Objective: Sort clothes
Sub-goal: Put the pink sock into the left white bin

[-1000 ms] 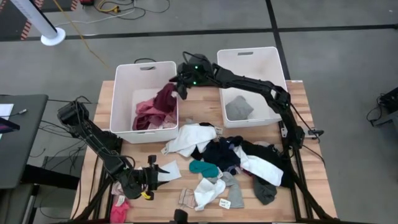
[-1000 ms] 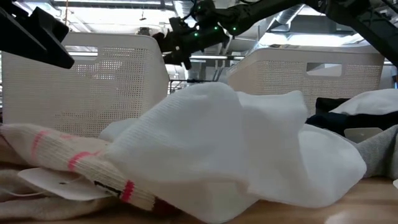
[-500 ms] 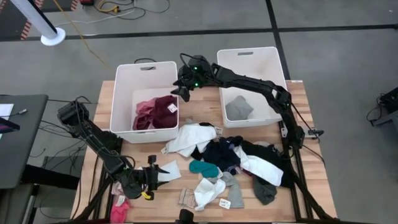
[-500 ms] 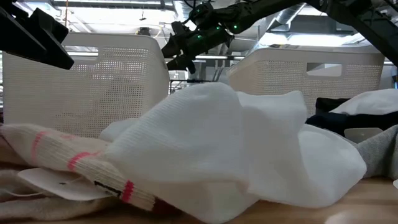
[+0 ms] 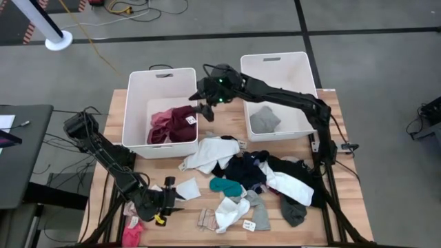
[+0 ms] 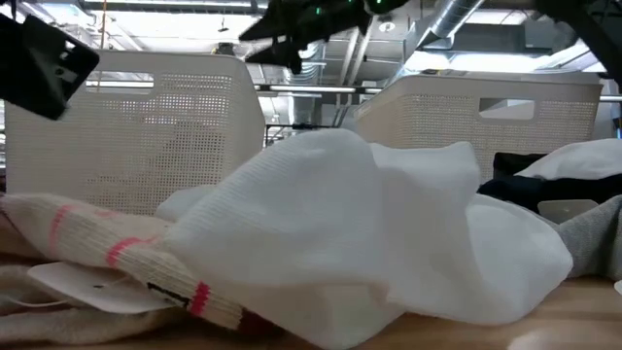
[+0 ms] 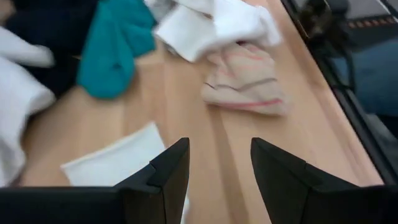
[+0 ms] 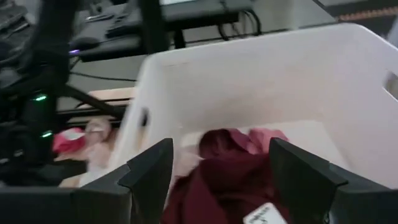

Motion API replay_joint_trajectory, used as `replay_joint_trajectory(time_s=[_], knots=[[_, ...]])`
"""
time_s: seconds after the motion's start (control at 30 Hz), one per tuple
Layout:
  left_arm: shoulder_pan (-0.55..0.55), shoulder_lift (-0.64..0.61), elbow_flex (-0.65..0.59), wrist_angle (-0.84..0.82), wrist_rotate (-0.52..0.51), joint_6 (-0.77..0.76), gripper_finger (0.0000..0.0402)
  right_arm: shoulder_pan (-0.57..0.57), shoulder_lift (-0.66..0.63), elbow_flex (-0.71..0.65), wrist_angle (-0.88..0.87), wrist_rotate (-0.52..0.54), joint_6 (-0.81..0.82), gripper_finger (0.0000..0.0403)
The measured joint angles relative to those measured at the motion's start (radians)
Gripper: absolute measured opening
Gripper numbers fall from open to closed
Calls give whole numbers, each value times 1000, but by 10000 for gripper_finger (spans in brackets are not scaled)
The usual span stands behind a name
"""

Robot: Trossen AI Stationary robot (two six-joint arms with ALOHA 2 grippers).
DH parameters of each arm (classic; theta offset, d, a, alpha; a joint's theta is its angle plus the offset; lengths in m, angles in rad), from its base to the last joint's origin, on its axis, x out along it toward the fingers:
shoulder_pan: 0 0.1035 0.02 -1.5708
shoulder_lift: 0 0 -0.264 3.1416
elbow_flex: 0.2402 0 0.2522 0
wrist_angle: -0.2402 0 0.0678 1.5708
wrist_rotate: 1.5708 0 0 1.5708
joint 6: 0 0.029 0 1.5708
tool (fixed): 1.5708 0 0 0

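Two white bins stand side by side at the far half of the table: the left bin [image 5: 160, 76] holds two garments, a maroon garment [image 5: 180, 121] with a paper tag lying against a pink garment [image 5: 160, 129], while the right bin [image 5: 277, 65] holds one grey garment [image 5: 264, 120]. The right gripper [image 5: 205, 110] hangs over the left bin's inner edge, just above the maroon piece, fingers spread wide with nothing between them. The left gripper [image 5: 172, 193] sits low at the near left — fingers apart and empty — beside a flat white cloth [image 5: 186, 188], with the loose pile of clothes [image 5: 258, 180] spread across the middle and right.
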State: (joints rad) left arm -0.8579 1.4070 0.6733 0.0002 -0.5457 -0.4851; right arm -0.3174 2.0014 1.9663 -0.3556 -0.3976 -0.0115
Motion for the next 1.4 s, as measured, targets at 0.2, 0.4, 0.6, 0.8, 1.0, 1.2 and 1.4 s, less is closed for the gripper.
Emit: replay_joint_trajectory(time_s=[0.2, 0.4, 0.6, 0.8, 1.0, 1.2, 1.4], knots=[[0, 0, 107, -270, 134, -61, 165, 95, -74, 1, -84, 0, -61, 282], [0, 0, 264, -629, 246, -201, 165, 192, -120, 1, -204, 6, -104, 282], [-13, -1, 302, -708, 449, -338, 165, 286, -148, 1, -371, 34, -155, 282], [-68, 0, 301, -779, 528, -448, 165, 360, -181, 1, -528, 106, -206, 282], [-126, 0, 301, -784, 542, -535, 165, 421, -185, 1, -623, 116, -207, 282], [-175, 1, 263, -707, 543, -562, 165, 479, -181, 1, -693, 116, -205, 282], [-205, 1, 177, -601, 600, -636, 165, 536, -181, 1, -704, 133, -188, 282]])
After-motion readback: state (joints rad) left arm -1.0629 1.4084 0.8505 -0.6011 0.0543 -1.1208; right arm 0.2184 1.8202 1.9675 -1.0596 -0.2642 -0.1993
